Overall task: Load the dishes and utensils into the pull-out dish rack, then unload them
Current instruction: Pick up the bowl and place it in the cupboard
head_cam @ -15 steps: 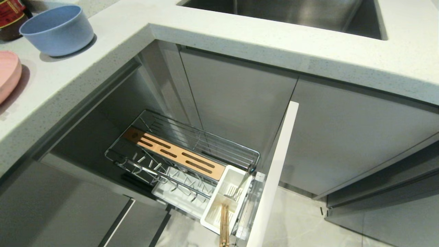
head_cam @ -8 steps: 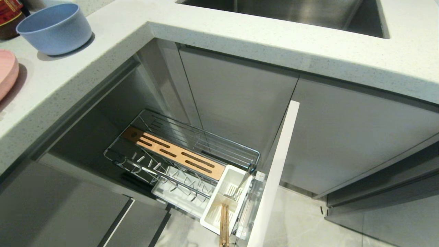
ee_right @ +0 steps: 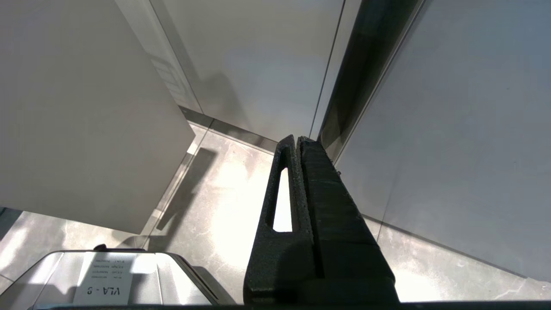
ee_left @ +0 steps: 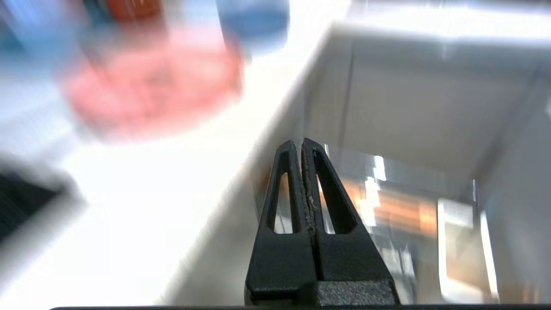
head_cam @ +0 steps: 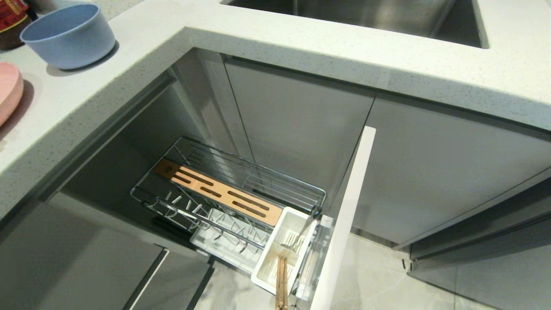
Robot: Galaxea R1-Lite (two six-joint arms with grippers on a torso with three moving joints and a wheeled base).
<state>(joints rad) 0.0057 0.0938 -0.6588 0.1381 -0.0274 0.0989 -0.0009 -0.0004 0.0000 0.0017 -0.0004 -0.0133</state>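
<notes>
Head view: no arm in sight. The dish rack stands pulled out under the desk; chopsticks and fork sit in its white cup. The blue bowl and pink plate rest on the desk.

Left wrist view: the left tool, pressed together and empty, points over the desk edge, plate and bowl blurred beyond.

Right wrist view: the right tool, pressed together and empty, hangs over the floor beside cabinet doors.
</notes>
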